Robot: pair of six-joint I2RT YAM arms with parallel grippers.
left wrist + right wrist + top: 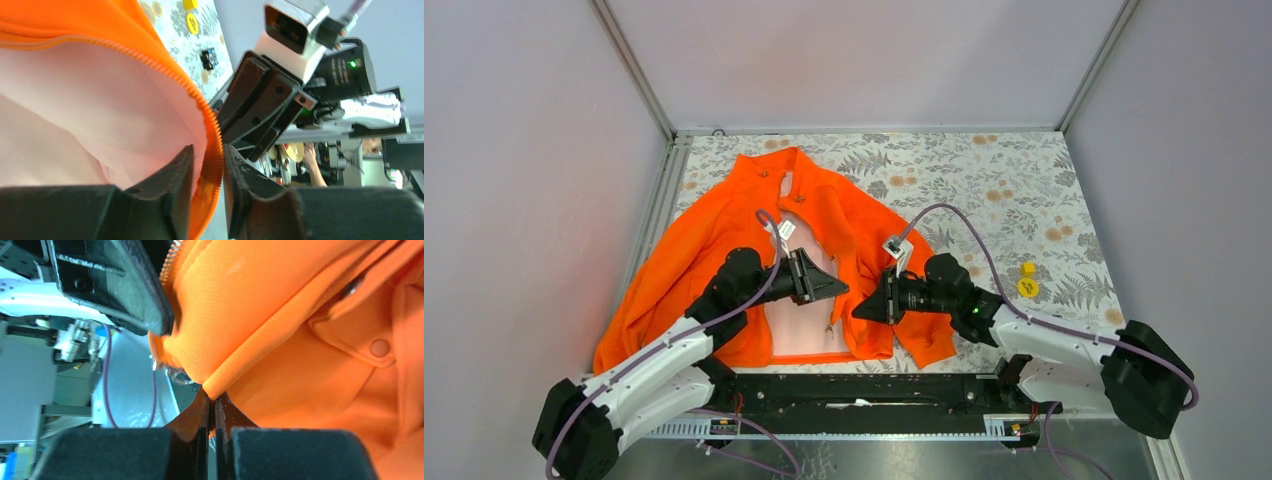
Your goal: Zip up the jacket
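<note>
The orange jacket [704,240] lies on the table with its front open and its pale pink lining [799,325] showing. My left gripper [839,290] is over the open front. In the left wrist view it [207,150] is slightly open around the orange zipper edge [165,67], with lining [75,100] to the left. My right gripper [861,310] faces it closely from the right. In the right wrist view it [212,400] is shut on a fold of the jacket [280,315], near a snap pocket flap [380,347]. The zipper slider is visible in the top view.
Two small yellow pieces [1027,283] lie on the floral tablecloth [984,180] to the right of the jacket. Grey walls close off the back and both sides. A black rail [854,400] runs along the near edge between the arm bases.
</note>
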